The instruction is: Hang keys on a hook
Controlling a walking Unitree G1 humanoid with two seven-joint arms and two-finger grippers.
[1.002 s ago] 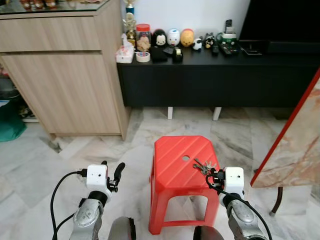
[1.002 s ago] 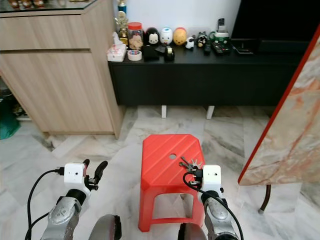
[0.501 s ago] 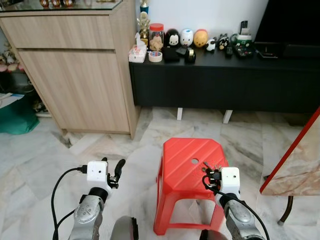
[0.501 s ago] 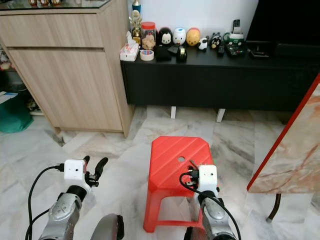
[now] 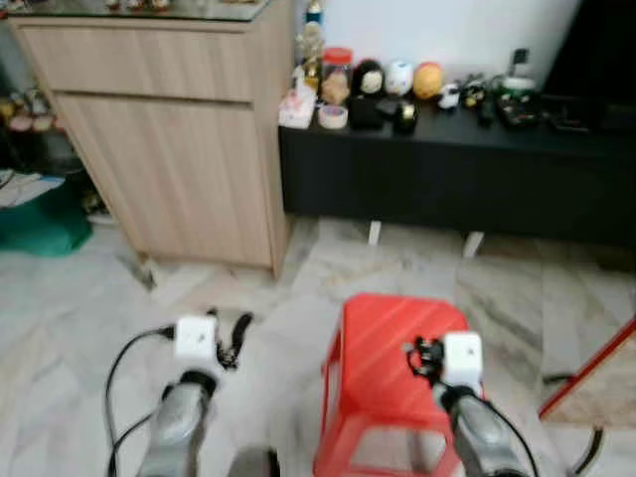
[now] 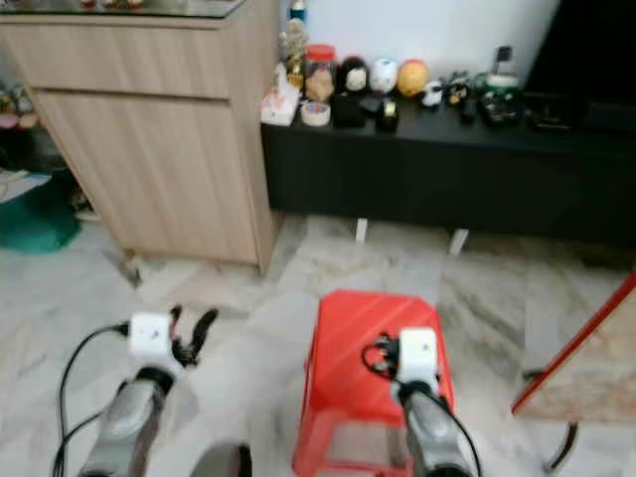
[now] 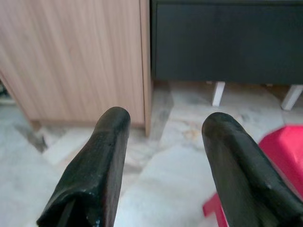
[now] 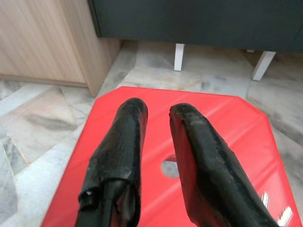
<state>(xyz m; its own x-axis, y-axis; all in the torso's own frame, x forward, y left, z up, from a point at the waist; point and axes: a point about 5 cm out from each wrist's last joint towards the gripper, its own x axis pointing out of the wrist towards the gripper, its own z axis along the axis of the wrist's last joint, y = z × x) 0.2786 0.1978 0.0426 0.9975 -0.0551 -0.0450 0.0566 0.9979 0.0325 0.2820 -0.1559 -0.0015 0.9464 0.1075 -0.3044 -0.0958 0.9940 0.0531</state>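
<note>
A bunch of silver keys (image 8: 283, 216) lies on the top of a red plastic stool (image 5: 383, 358), beside its round centre hole (image 8: 168, 168). My right gripper (image 8: 158, 111) hovers over the stool top with its fingers a little apart and nothing between them. In the blurred eye views the same right gripper (image 5: 422, 353) sits over the stool and covers the keys. My left gripper (image 5: 235, 333) hangs open over the floor to the stool's left, and the left gripper (image 7: 163, 123) points at the cabinet corner.
A tall wooden cabinet (image 5: 169, 149) stands at the back left. Next to it is a low black console (image 5: 457, 179) with figurines and a jar on it. A marble tabletop edge (image 5: 596, 383) juts in at the right. Green cloth (image 5: 40, 219) lies at far left.
The whole picture has shifted and blurred, so the camera moved. The stool now sits lower in view and the keys are hidden behind my right gripper in the eye views. Both grippers have moved too.
</note>
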